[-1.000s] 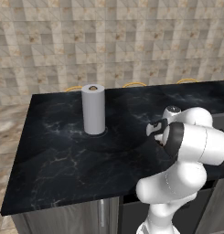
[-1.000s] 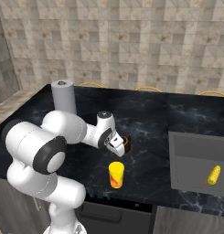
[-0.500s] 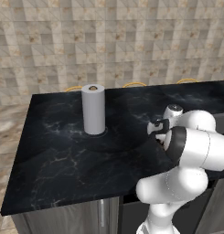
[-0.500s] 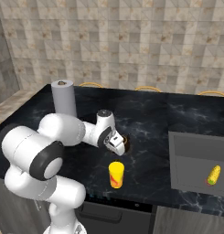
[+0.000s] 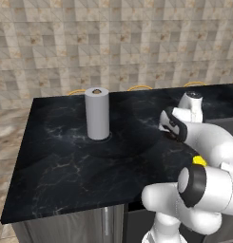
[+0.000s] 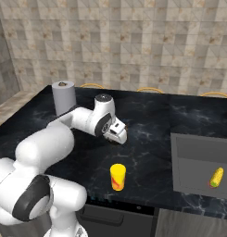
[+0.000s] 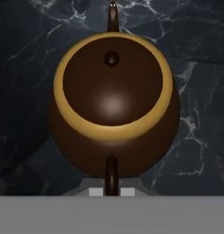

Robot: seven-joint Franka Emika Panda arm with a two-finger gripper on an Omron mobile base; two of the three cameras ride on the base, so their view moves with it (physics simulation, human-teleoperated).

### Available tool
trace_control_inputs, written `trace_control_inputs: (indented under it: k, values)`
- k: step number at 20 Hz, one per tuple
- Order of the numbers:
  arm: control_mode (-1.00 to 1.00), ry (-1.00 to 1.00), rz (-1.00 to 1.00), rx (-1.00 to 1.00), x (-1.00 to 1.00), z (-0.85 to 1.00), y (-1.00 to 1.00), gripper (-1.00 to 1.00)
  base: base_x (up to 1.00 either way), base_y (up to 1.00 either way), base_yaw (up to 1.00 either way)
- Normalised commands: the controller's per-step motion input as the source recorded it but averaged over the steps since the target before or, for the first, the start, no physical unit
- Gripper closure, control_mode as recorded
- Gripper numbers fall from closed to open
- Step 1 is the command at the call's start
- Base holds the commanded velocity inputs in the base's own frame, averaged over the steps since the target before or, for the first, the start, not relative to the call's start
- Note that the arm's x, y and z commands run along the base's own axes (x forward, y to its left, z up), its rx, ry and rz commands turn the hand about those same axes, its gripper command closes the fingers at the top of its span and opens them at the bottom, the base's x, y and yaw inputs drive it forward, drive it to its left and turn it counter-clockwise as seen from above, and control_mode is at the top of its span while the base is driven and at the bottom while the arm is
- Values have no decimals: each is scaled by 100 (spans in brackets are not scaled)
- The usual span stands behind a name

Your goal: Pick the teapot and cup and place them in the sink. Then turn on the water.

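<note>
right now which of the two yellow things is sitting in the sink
The knobbly yellow item lies inside the sink, at the right. The yellow cup, a smooth tumbler with a red mark, stands upright on the black counter, left of the sink.

counter (image 6: 147,134): black marble | on it: paper-towel roll (image 6: 64,97), cup (image 6: 117,177)

Even, shadowless-looking rendered light falls on the black marble counter (image 5: 65,161), with only a faint dark ring at the base of the grey paper-towel roll (image 5: 97,113). In the hand view, the squat dark-brown teapot (image 7: 113,107) carries a soft highlight on its lid; edges look slightly soft.
</note>
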Motion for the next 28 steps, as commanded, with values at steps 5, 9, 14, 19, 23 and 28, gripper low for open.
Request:
trace_control_inputs:
  k: [5, 9, 14, 19, 23, 28]
  values:
    - [-100, -1, 21, -1, -49, 76, 5, 100, 0, 0, 0]
    - [-100, -10, 22, -3, -67, 60, 14, 100, 0, 0, 0]
    - [-100, -15, 17, -3, -88, 55, 14, 100, 0, 0, 0]
    - [-100, -20, 11, -3, -74, 38, 12, 100, 0, 0, 0]
    - [-100, -18, 9, -1, -76, 31, 1, 100, 0, 0, 0]
    - [-100, -11, 4, 0, -74, 24, 0, 100, 0, 0, 0]
